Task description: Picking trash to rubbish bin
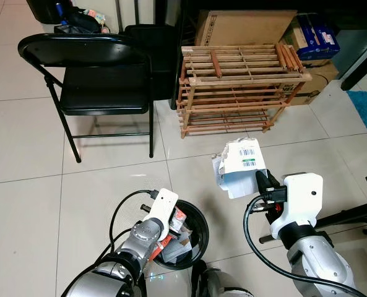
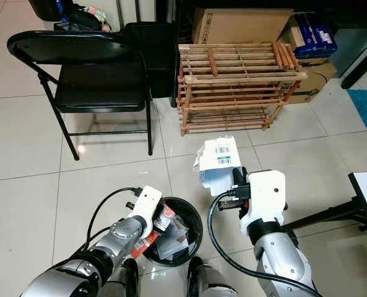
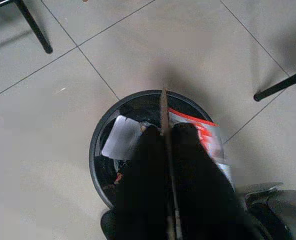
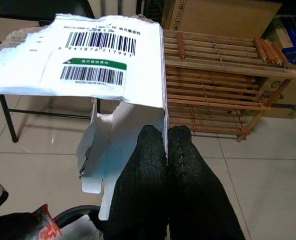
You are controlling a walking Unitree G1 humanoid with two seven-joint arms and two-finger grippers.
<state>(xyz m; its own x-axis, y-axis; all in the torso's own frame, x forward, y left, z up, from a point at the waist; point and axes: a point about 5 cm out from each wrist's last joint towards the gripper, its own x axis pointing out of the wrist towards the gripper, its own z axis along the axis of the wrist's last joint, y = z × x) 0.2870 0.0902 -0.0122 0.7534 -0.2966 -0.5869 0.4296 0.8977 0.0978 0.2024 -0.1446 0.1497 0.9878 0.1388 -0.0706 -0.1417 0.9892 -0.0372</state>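
Evidently two pieces are on their way into the round black plastic rubbish bin (image 1: pixel 195 218) standing on the pale tiled floor (image 1: pixel 22 204) at the robot's feet. The left hand (image 3: pixel 166 150) is poised directly over the bin's mouth, its black fingers pressed together on a thin red-and-silver foil wrapper (image 3: pixel 207 137) that hangs edge-on between them; the sensible move there is simply to part the fingers while the wrapper is inside the rim, so it drops among the rest rather than sliding over the edge. The right hand (image 4: pixel 166 137) is clamped on one wall of a torn white cardboard box with barcode labels (image 1: pixel 242 166), held up in the air beside the bin, towards the wooden slatted shoe rack (image 1: pixel 242 86). That box looks wide against the opening, so it should probably be carried over the centre and tipped narrow end down before release. The bin already holds crumpled white paper (image 3: pixel 119 142) and further red-printed packaging, leaving limited room near the top.
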